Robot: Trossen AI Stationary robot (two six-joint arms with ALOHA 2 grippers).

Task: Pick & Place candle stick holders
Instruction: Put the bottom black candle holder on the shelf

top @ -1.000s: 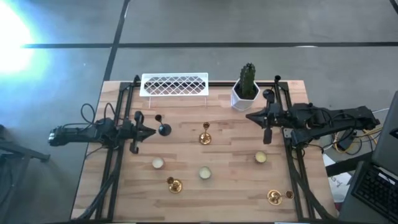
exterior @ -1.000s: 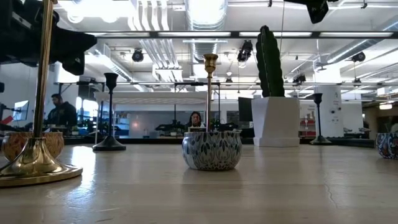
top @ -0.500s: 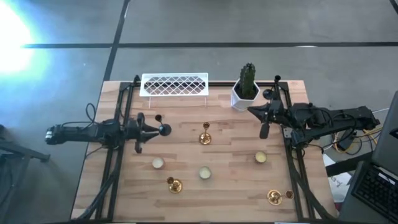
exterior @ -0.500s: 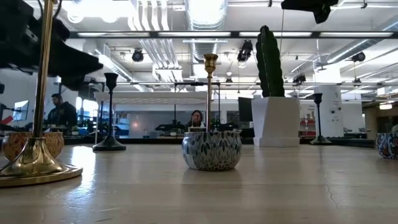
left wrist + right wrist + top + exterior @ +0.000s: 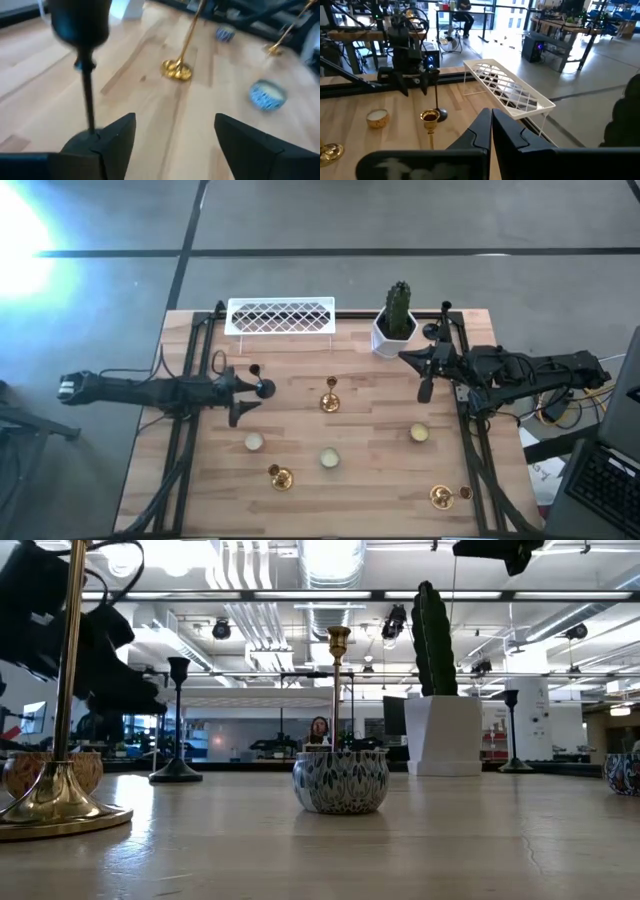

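the slim black stemmed candle stick holder (image 5: 264, 389) stands upright on the pale wooden slatted table (image 5: 370, 480), left of centre, and i see my left gripper (image 5: 243, 393) drawn up to it with its fingers spread apart. from the left wrist camera the holder's stem and round base (image 5: 86, 142) sit just ahead of one dark finger (image 5: 118, 137), toward that side of the gap rather than centred; i cannot tell whether it touches. a second black stemmed holder (image 5: 433, 332) stands near the far right corner, beside the white pot with the green cactus (image 5: 396, 325). a shiny gold stemmed holder (image 5: 329, 401) stands mid-table, with two more gold ones (image 5: 279, 475) (image 5: 441, 496) toward the near edge. three low round cream-gold cups (image 5: 254, 442) (image 5: 329, 458) (image 5: 419, 434) lie between them. my right gripper (image 5: 424, 388) hangs above the table's right side, its fingers pressed together with nothing between them. the white lattice tray (image 5: 281, 316) sits along the far edge.
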